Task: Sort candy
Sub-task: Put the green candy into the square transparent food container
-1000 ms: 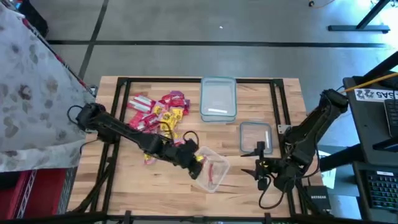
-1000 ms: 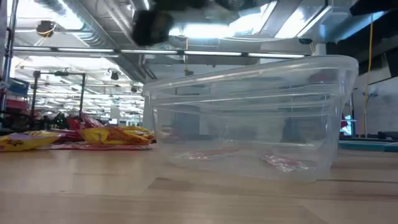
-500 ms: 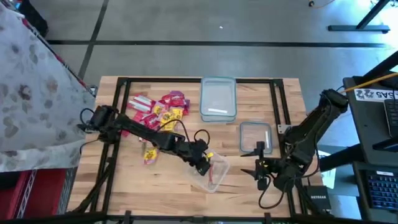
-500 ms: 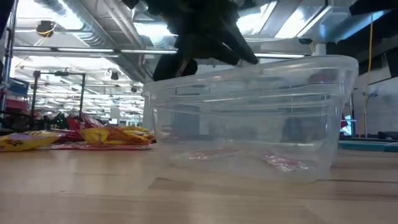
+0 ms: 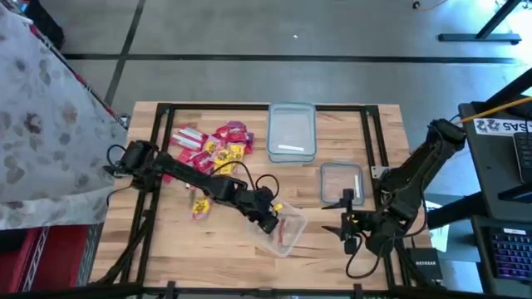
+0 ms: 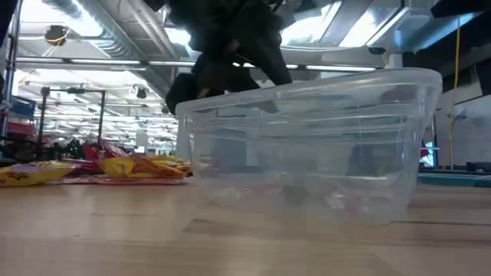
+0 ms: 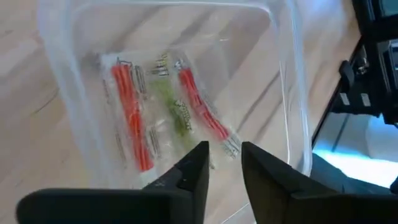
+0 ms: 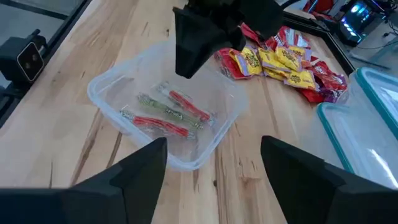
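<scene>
Now the left gripper (image 7: 221, 165) hangs over the clear tub (image 5: 279, 228), fingers slightly parted and empty; the green candy has gone.

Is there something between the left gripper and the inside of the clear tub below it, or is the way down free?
Nothing visible blocks it. The left gripper hangs over the open, lidless clear tub; only wrapped candy lies on its floor. The right gripper waits apart, beside the tub.
</scene>
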Robot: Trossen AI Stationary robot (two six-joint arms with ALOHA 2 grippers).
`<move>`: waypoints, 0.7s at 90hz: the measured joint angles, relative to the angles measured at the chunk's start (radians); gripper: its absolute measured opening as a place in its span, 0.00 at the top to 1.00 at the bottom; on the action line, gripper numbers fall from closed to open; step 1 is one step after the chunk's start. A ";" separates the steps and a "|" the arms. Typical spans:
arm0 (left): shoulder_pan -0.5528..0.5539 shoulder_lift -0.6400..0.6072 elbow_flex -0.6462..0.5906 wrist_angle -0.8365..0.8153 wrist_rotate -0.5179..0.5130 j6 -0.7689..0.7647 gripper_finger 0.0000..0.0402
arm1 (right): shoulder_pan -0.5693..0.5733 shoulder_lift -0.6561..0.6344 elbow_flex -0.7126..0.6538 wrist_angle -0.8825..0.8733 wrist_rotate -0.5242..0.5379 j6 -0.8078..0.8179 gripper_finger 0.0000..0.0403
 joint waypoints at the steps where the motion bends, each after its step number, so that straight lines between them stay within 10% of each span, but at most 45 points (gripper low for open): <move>1: 0.000 -0.002 0.000 -0.001 0.004 0.002 0.79 | 0.000 0.000 0.000 0.000 0.000 0.000 0.38; 20: -0.018 -0.106 0.001 -0.121 0.069 0.022 0.81 | 0.000 0.000 0.000 0.001 0.000 0.000 0.38; 42: -0.080 -0.210 0.001 -0.664 0.004 0.013 0.82 | 0.000 0.000 0.000 0.020 0.000 0.000 0.38; 63: -0.114 -0.213 -0.055 -1.163 -0.125 -0.328 0.82 | 0.000 0.000 0.000 0.028 0.000 0.000 0.38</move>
